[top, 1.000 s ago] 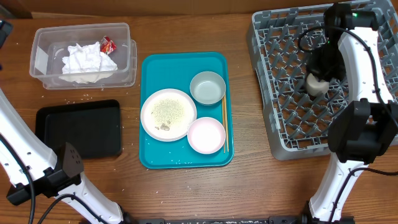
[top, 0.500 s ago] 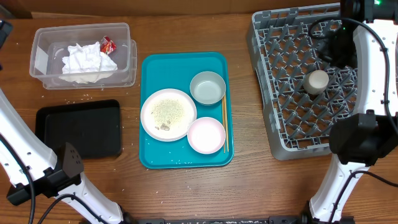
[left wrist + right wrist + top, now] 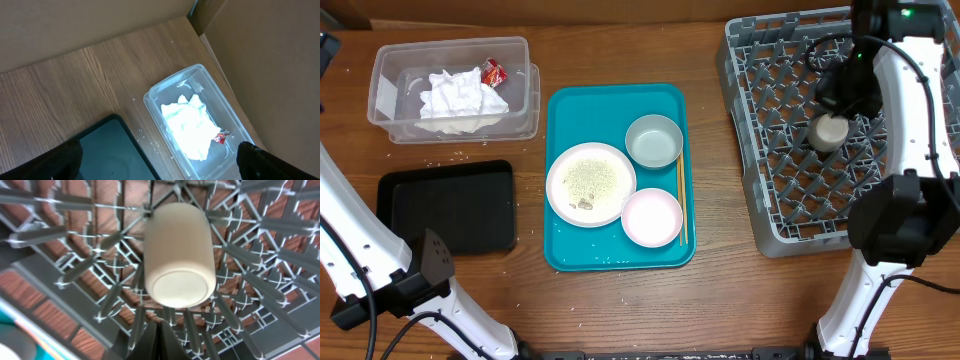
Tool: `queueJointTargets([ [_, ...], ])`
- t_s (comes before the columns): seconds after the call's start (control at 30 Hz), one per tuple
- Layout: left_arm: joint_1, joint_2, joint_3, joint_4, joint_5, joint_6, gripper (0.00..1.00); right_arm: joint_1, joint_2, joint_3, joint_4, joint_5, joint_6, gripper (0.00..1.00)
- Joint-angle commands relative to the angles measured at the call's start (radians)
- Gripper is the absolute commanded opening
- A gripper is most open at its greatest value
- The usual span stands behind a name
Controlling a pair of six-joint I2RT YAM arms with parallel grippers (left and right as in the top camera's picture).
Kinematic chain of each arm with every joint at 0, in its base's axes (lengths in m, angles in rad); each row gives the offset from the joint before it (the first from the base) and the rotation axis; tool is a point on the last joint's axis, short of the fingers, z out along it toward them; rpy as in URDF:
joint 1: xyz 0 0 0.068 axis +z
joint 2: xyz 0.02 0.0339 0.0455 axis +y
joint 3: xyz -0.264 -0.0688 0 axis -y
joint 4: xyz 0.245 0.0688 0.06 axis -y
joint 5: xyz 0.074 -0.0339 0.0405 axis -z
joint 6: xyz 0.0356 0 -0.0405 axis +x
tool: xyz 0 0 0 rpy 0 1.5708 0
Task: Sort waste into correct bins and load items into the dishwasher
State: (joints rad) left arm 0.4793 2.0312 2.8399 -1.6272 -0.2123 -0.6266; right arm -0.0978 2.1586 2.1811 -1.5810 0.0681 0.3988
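Black tray (image 3: 445, 207) sits nearest on the left w/ nothing in it, and loose rice crumbs (image 3: 450, 155) dot the wood just past its far edge. Left gripper (image 3: 160, 165) hangs above that side, jaws spread wide, holding nothing. Mid-table, 1 teal tray (image 3: 570, 110) carries 3 dishes not yet loaded: 1 small dish (image 3: 651, 217) nearest, 1 large plate (image 3: 590, 183) w/ rice residue on it, 1 bowl (image 3: 654, 141) farthest, plus 1 pair of chopsticks (image 3: 681, 200) along their right. On the right, 1 grey rack (image 3: 760, 120) holds 1 cup (image 3: 177, 255) among the pegs, base toward the wrist cam. Right gripper (image 3: 160, 330) is just beside it, fingers pinched together on nothing, so the cup is let go. Step looks like loading, 1 of 4 items in. Next move prob needs the right arm to cross to the teal tray & open for the bowl or dish; the plate likely wants scraping first. Farthest left, 1 clear tub (image 3: 390, 60) holds 1 tissue wad (image 3: 460, 95) & 1 red wrapper (image 3: 494, 72)
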Motion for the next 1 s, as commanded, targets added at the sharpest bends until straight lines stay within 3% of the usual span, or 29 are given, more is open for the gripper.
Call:
queueJointTargets([
  [0.0,-0.002,0.009,0.002,0.002,0.0,-0.009,1.0,-0.003,-0.002,-0.051,0.047,0.022,0.025,0.04],
  [0.97,-0.002,0.009,0.002,0.002,0.0,-0.009,1.0,-0.011,0.074,-0.077,0.189,0.227,0.044,0.04],
])
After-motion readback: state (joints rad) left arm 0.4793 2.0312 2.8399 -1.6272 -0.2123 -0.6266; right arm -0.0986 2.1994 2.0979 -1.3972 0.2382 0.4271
